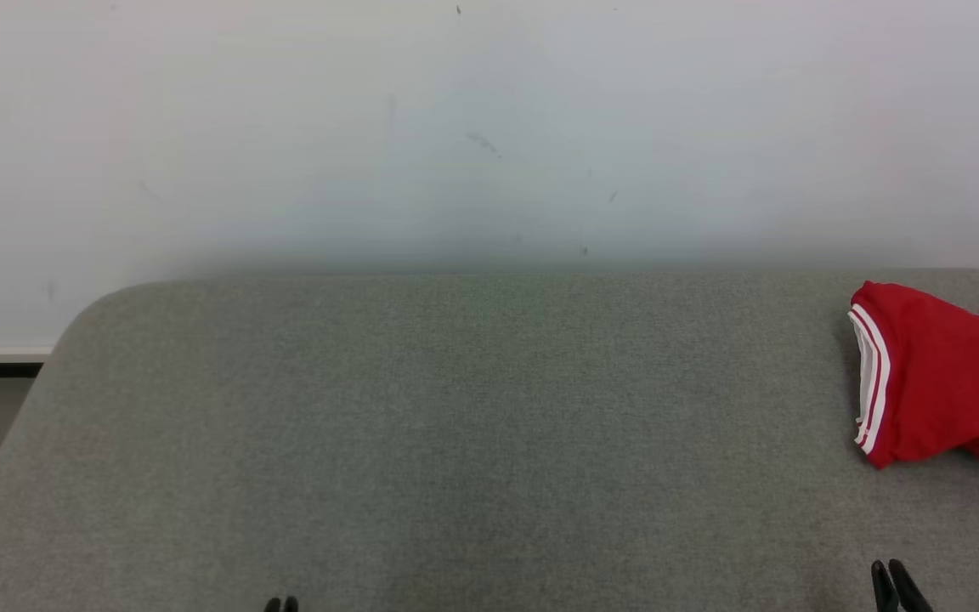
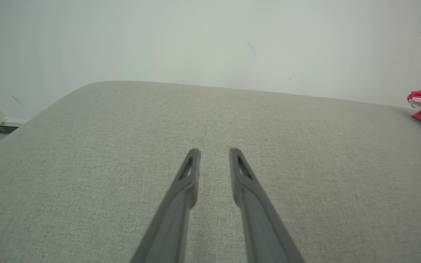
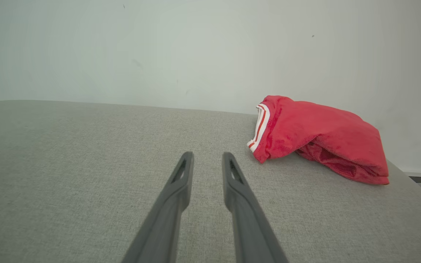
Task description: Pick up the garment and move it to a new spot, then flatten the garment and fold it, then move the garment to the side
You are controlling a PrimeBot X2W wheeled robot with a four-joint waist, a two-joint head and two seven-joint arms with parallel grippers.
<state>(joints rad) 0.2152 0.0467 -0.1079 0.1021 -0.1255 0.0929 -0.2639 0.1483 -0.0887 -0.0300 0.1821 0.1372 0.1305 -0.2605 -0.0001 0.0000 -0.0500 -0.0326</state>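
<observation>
While both arms sit at the near edge of the table [image 1: 455, 442], the left gripper [image 2: 214, 151] and the right gripper [image 3: 207, 155] each show fingers partly parted, with bare grey table top between them. Neither holds anything. Beyond the right gripper, and well apart from the left, the garment [image 3: 323, 138] lies at the far right of the table near the back edge. It runs out of the head view on that side.

Assessment: this layout fits two stages equally, a bundle waiting to be picked up or a folded piece already set aside. The pictures do not settle which, so no move is prescribed. One handling note holds either way: the right arm is the nearer one. Any contact is best made at the banded edge, where the layers are stacked and visible, not at the slack rear lobe.

Condition of the garment: red and soft, with a white band carrying red stripes facing left. It is doubled over into a compact rounded mound, not flat, and a lower layer shows along its right underside. Behind it stands a pale wall [image 1: 455, 127].
</observation>
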